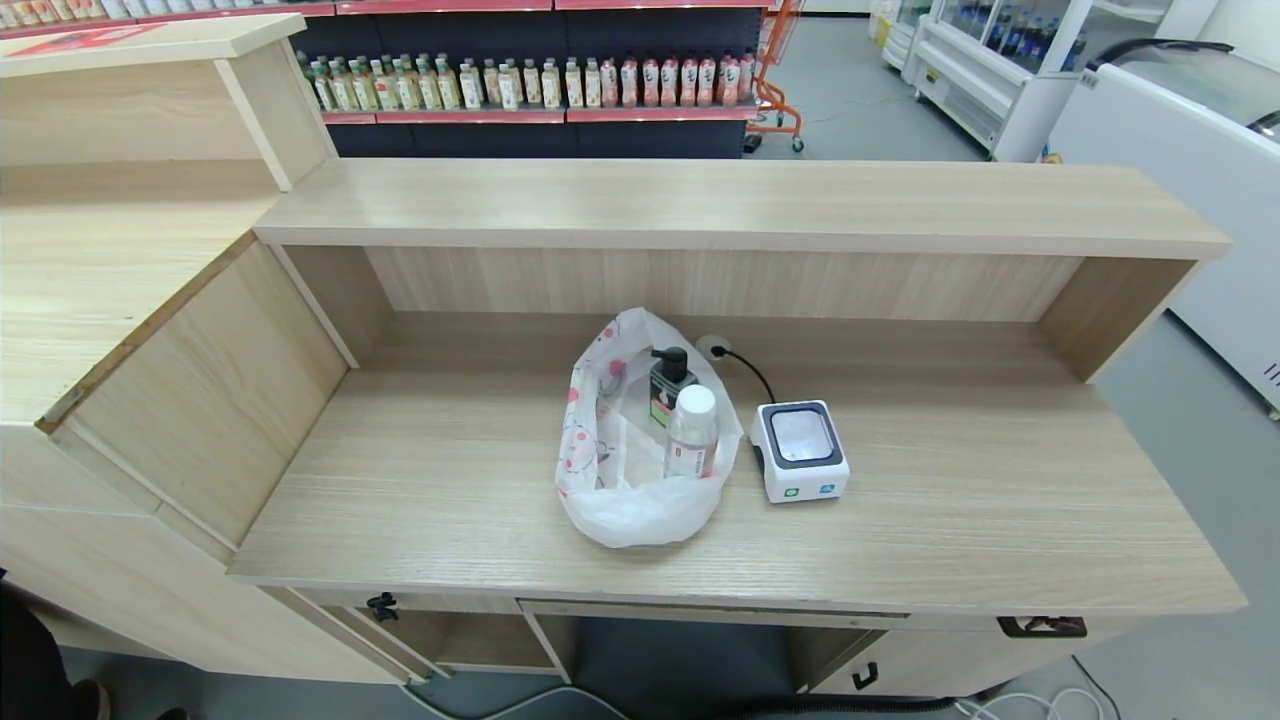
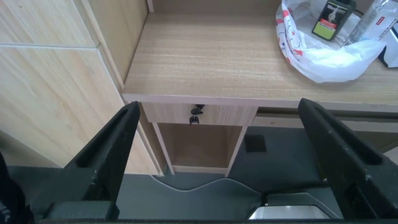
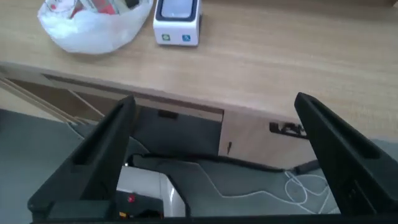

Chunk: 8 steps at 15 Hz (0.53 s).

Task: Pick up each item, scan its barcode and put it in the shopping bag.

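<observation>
A white, translucent plastic shopping bag (image 1: 610,500) with red dots sits open near the middle of the pale wooden worktop (image 1: 950,500). Two items stand upright inside it: a dark pump bottle (image 1: 670,385) with a green label at the back, and a clear plastic bottle (image 1: 692,430) with a white cap just in front of it. Just beside the bag, on the robot's right, rests a white box-shaped barcode scanner (image 1: 800,450) with a dark-framed window facing up; its black cable (image 1: 750,368) runs to the back of the worktop. The left gripper (image 2: 219,109) is held higher than the worktop, its jaws spread wide and empty. The right gripper (image 3: 216,102) is likewise higher than the worktop, jaws wide apart, holding nothing.
</observation>
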Motion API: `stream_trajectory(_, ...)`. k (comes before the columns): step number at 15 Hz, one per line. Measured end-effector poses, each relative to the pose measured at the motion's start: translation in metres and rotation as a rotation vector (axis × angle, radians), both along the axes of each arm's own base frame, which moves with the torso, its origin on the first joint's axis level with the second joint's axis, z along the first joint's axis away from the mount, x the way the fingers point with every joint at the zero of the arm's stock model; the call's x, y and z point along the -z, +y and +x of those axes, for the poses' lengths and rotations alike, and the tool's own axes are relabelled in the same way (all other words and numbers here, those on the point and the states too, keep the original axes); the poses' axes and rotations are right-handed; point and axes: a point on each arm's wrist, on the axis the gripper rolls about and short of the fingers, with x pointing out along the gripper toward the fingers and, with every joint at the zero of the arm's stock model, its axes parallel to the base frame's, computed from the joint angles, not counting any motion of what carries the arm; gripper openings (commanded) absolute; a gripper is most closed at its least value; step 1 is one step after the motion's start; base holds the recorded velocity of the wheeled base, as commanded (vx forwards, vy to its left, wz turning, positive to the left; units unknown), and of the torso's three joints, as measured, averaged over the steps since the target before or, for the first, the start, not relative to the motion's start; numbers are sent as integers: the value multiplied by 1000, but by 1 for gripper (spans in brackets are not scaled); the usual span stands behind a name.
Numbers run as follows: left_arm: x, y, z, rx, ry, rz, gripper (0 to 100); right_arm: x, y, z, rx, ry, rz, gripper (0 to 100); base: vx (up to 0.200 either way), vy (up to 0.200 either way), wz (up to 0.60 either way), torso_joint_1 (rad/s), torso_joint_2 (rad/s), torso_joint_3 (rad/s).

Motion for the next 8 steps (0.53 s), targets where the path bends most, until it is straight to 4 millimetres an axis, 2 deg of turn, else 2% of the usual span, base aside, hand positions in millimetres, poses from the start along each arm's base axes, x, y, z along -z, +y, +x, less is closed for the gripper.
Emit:
stream_trajectory(3,0,0,0,0,0,0,100,26,0,-24,47,21,-24,100,0,0,0,0,0,0)
stream_trajectory(8,0,0,0,0,0,0,100,31,-1,-37,26,-106,-32,100,0,0,0,0,0,0)
